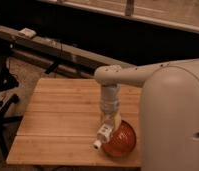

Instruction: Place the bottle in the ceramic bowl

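Observation:
The small pale bottle (103, 133) with a white cap and white label hangs tilted, cap down and to the left, at the left rim of the glossy orange-red ceramic bowl (122, 142). The bowl sits near the front right corner of the wooden table (63, 115). My gripper (109, 123) points down at a slant from the white arm, directly above the bowl's left edge, and is shut on the bottle's upper end. The bottle's cap lies just outside the bowl, over the table. The gripper hides part of the bowl's far rim.
My large white arm and body (173, 120) fill the right side and cover the table's right edge. A long dark rail (58, 50) runs behind the table. Black stand legs (5, 100) are on the floor to the left.

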You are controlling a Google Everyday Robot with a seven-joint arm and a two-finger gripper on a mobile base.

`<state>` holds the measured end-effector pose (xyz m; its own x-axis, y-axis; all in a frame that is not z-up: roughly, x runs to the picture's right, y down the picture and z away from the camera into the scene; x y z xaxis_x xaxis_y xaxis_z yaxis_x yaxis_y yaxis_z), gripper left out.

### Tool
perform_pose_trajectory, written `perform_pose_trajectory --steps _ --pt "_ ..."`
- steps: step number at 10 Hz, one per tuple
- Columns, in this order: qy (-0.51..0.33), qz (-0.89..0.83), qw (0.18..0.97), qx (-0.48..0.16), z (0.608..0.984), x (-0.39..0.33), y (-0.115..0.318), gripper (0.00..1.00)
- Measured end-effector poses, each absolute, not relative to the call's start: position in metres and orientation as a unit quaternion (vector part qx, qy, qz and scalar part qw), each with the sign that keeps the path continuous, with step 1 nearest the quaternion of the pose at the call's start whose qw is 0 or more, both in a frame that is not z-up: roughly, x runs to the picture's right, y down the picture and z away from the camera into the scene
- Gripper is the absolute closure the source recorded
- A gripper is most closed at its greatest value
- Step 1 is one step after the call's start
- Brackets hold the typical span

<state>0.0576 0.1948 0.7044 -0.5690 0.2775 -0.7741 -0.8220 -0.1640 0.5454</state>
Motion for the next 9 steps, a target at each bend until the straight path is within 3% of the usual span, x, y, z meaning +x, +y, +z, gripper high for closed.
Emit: perform_pose_trajectory --steps 6,9 --pt "0.554 0.725 0.33 -0.243 0.696 0.074 0.204 0.23" --pt "0.553 0.725 0.332 -0.241 0.697 0.073 0.203 0.2"
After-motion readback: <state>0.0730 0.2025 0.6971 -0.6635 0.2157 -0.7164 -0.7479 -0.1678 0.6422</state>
